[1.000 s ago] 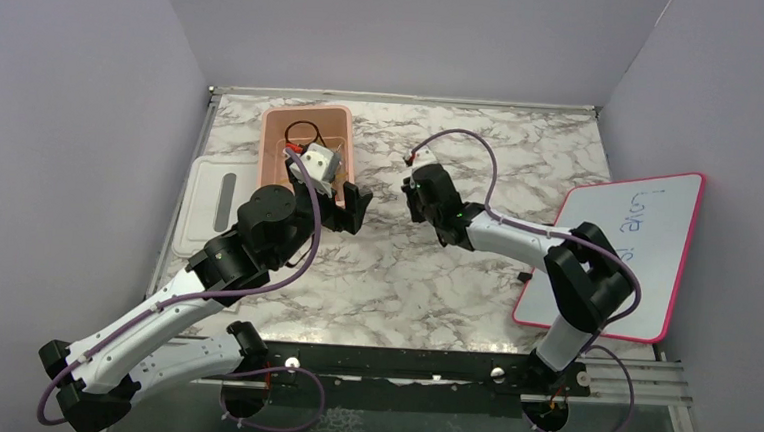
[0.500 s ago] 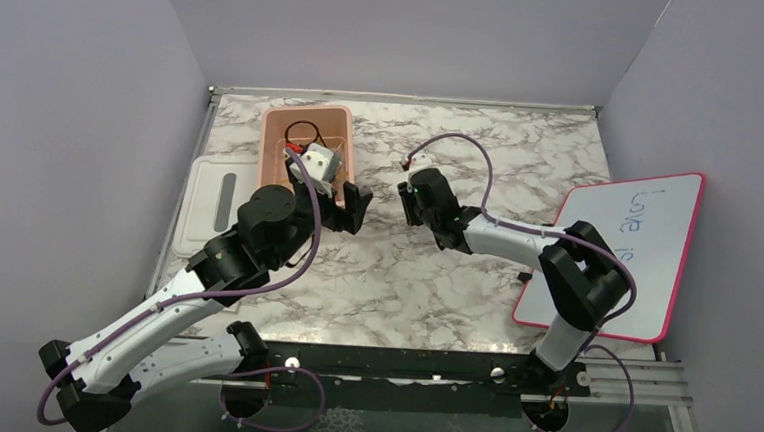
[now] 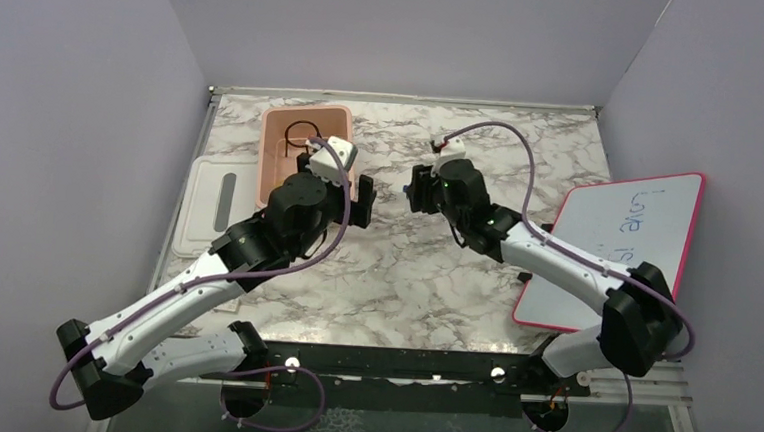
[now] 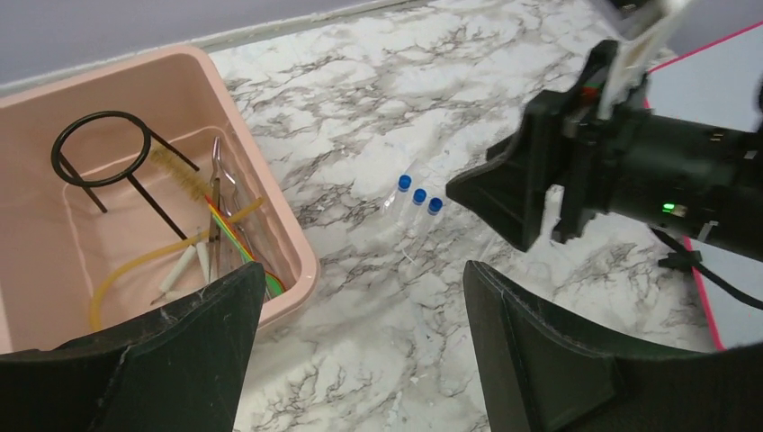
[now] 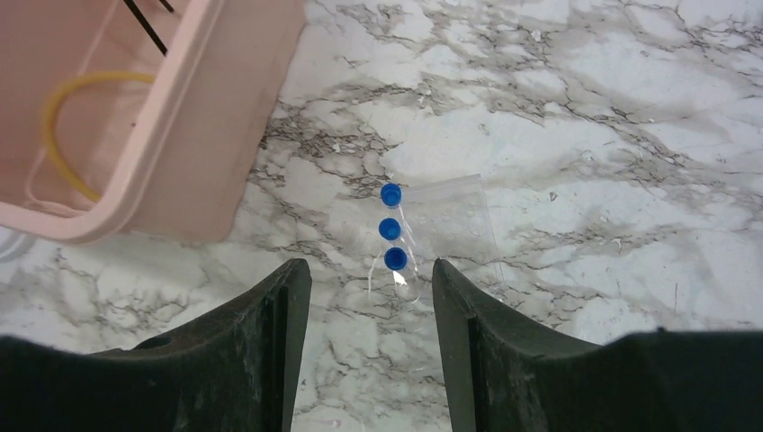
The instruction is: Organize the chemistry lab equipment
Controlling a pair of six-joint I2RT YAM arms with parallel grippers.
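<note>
Left hand (image 4: pixel 360 279) open, empty. Right hand (image 5: pixel 369 268) open over three tiny blue pieces (image 5: pixel 390 227) on desk (image 4: pixel 378 81), just beside pink tub (image 4: pixel 286 236). Tub holds black wire ring (image 4: pixel 101 148), tan rubber tube (image 4: pixel 135 265), tongs (image 4: pixel 216 180), brush (image 4: pixel 175 164).

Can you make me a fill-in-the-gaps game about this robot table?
1. The black wire ring lies ___ the pink tub.
2. The number of blue caps on the marble table is ___.
3. The right tool hovers above the caps, not shut but ___.
4. The whiteboard has a ___ frame.

Missing words: inside, three, open, pink.
</note>
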